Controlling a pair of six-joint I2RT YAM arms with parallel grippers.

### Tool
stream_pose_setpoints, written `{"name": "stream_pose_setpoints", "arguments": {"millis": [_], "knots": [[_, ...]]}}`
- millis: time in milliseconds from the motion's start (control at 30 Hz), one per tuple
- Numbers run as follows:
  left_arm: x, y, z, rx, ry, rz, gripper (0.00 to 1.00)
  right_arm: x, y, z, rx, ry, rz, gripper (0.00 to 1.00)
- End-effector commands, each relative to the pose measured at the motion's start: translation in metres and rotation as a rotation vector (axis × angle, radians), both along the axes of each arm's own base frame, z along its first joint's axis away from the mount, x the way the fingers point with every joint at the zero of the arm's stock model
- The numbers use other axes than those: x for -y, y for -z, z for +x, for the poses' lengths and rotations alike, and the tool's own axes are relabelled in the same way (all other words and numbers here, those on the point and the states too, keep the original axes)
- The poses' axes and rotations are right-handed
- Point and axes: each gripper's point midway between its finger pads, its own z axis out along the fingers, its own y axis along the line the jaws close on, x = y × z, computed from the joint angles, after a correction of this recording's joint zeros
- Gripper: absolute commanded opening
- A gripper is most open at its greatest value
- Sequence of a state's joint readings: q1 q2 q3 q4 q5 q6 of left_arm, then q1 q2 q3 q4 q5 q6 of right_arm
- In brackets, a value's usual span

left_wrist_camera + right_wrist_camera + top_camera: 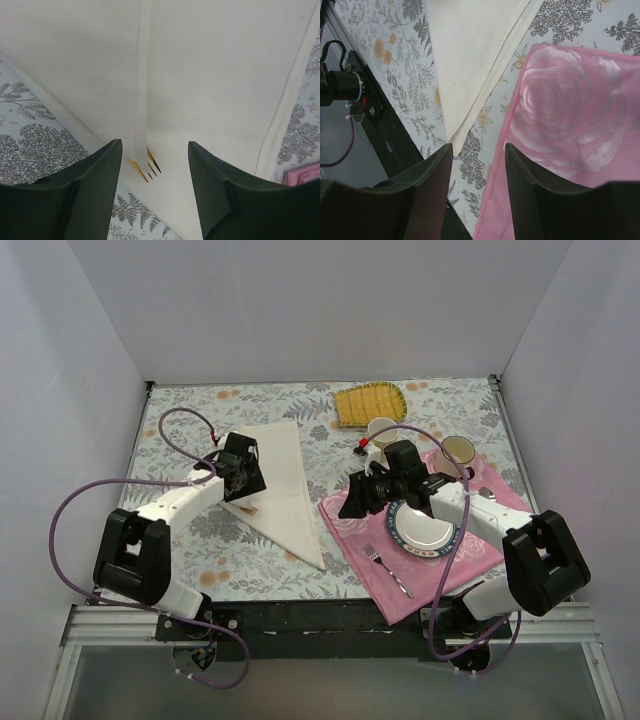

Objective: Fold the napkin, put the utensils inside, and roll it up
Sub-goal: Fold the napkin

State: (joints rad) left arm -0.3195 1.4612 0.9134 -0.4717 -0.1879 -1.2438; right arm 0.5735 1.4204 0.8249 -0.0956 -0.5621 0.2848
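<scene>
The cream-white napkin [283, 475] lies folded into a long triangle on the left half of the table, its point toward the near edge. My left gripper [241, 476] hovers low over its left edge, open. Between those jaws, the gold tines of the utensil [148, 166] rest on the napkin [210, 75]; the handle is hidden under the gripper. My right gripper [356, 502] hangs open over the left edge of the pink mat [570, 110], with nothing in it. The napkin's point [465, 75] shows beside it in the right wrist view.
The pink rose-patterned placemat [350, 530] carries a blue-rimmed plate [428, 532] and a silver fork [389, 569]. A yellow ribbed mat [368, 403] lies at the back. Two cups [381, 430] [457, 451] stand behind the right arm. White walls enclose the table.
</scene>
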Motion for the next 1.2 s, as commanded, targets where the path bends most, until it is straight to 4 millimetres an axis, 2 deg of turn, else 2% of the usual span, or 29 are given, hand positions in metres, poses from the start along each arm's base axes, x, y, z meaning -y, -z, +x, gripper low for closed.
{"name": "stream_pose_setpoints", "arguments": {"millis": [0, 167, 267, 400, 533, 633, 767, 800, 1067, 1167], "knots": [[-0.028, -0.004, -0.005, -0.007, -0.102, 0.277, 0.53, -0.010, -0.014, 0.006, 0.035, -0.023, 0.041, 0.54], [-0.011, 0.008, -0.013, -0.047, -0.065, 0.283, 0.45, -0.010, -0.015, 0.006, 0.039, -0.022, 0.041, 0.54], [-0.008, 0.013, -0.015, -0.069, -0.059, 0.300, 0.41, -0.009, -0.015, 0.004, 0.044, -0.021, 0.040, 0.55], [-0.008, 0.012, -0.013, -0.067, -0.060, 0.316, 0.34, -0.006, -0.012, 0.003, 0.041, -0.014, 0.035, 0.55], [-0.009, 0.009, -0.012, -0.066, -0.064, 0.330, 0.22, -0.007, -0.013, 0.003, 0.042, -0.015, 0.039, 0.55], [-0.008, 0.003, -0.011, -0.052, -0.065, 0.328, 0.18, -0.007, -0.014, 0.004, 0.046, -0.012, 0.038, 0.55], [-0.007, 0.000, -0.014, -0.054, -0.047, 0.324, 0.08, -0.007, -0.013, 0.003, 0.041, -0.013, 0.040, 0.54], [-0.005, 0.000, -0.015, -0.056, -0.040, 0.317, 0.01, -0.007, -0.014, 0.002, 0.039, -0.015, 0.042, 0.55], [0.005, -0.003, -0.022, -0.066, 0.025, 0.272, 0.00, -0.007, -0.014, 0.003, 0.039, -0.012, 0.042, 0.55], [0.007, -0.010, -0.021, -0.051, 0.056, 0.280, 0.00, -0.007, -0.014, 0.002, 0.040, -0.010, 0.041, 0.55]]}}
